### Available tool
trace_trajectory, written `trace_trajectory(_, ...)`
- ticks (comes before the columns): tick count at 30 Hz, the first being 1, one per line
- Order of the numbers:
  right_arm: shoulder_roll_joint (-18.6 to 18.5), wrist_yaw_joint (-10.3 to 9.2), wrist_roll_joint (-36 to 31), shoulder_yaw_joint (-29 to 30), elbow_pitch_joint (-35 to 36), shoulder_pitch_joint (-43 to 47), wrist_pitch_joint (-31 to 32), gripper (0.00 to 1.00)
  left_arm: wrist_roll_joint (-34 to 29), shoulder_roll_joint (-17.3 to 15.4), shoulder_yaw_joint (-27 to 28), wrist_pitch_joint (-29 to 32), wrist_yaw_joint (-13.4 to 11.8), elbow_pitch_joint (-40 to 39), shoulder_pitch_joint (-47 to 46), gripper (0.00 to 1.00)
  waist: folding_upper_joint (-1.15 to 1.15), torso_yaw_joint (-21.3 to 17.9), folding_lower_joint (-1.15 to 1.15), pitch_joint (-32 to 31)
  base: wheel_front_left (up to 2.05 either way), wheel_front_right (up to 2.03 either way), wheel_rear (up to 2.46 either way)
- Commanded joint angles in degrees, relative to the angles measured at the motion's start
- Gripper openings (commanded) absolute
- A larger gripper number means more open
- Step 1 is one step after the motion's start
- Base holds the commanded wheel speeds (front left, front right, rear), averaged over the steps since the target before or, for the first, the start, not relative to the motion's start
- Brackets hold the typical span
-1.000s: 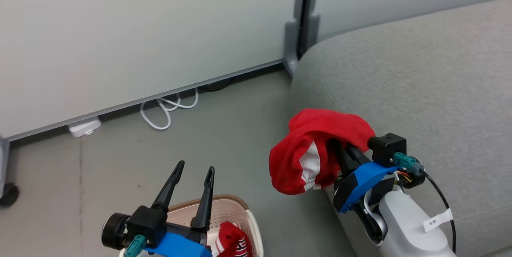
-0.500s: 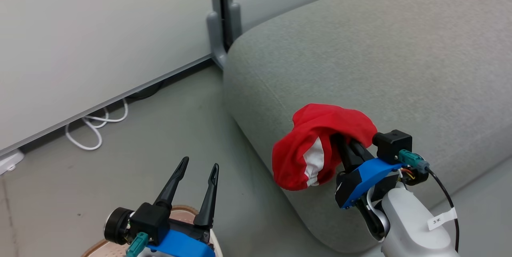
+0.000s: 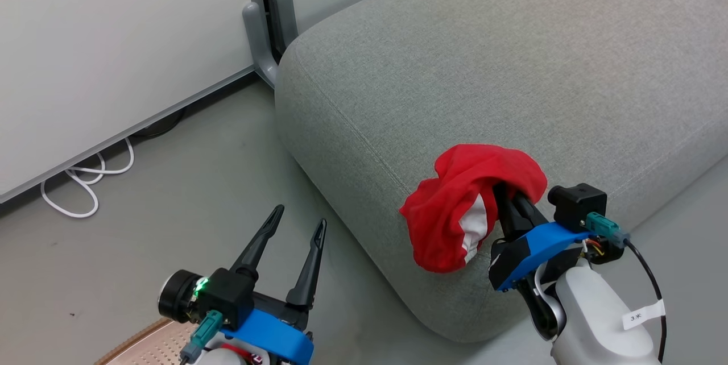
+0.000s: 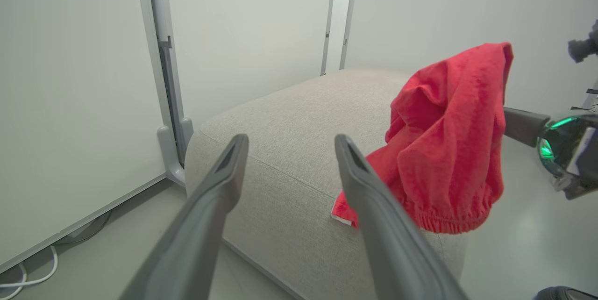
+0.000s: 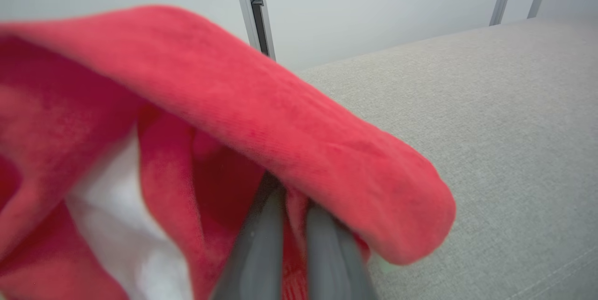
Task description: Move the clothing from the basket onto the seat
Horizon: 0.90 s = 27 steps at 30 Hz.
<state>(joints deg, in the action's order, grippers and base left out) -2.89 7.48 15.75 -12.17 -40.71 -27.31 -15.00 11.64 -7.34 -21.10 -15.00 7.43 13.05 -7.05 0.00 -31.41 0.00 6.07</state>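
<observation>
- The right hand (image 3: 509, 206) is clamping a red garment (image 3: 455, 223) between its two dark fingers, which are pressed together with a fold of cloth pinched in between.
- The garment, showing a white panel on its underside and an elastic-gathered hem, is hanging in a bunch from the fingers above the near edge of the grey seat (image 3: 512, 69), close to its front corner; whether the cloth is touching the upholstery cannot be told.
- The left hand (image 3: 300, 216) is hovering over the grey floor (image 3: 170, 183) with its fingers spread wide apart and nothing between them, pointing toward the seat's left edge.
- A part of the basket (image 3: 128, 341), with its brown rim and perforated cream wall, is peeking in at the bottom edge of the head view, beneath the left arm and well apart from the garment.
- A white cable (image 3: 85, 177) is lying looped on the floor along the foot of the pale wall panel.
</observation>
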Motion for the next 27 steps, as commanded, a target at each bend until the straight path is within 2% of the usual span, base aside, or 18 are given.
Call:
trace_trajectory(1, 0.0, 0.03, -0.3, 0.3, 0.6, 0.9, -0.3, 0.0, 0.4, -0.5, -0.2, -0.3, 0.1, 0.2, -1.0, 1.0, 0.0, -0.1, 0.0, 0.2, 0.0, 0.0, 0.0)
trace_trajectory(12, 0.0, 0.03, 0.1, 0.9, 1.6, 1.5, -0.3, 0.0, 0.9, -1.3, -1.1, -0.3, 0.1, 0.4, -1.5, 1.0, 0.0, -0.1, 0.0, 1.0, 0.0, 0.0, 0.0)
trace_trajectory(20, 0.0, 0.03, 1.5, 1.4, -0.9, -4.9, -0.3, 0.0, -0.4, -2.1, 1.0, -0.3, 0.1, -2.1, -0.2, 1.0, 0.0, -0.1, 0.0, 3.2, 0.0, 0.0, 0.0)
trace_trajectory(24, 0.0, 0.03, -1.9, 6.1, -3.7, -11.5, -0.2, 0.0, -1.4, -2.9, 0.1, -0.3, 0.1, -4.3, -0.3, 1.0, 0.0, 1.8, 0.0, 5.9, 0.0, 0.0, 0.0)
trace_trajectory(27, -0.3, 0.03, -5.3, 12.9, -5.0, -16.1, -0.2, 0.0, -2.2, -4.0, -2.3, -0.3, 0.1, -5.7, -1.9, 1.0, 0.0, 4.3, 0.0, 8.7, 0.0, 0.0, 0.0)
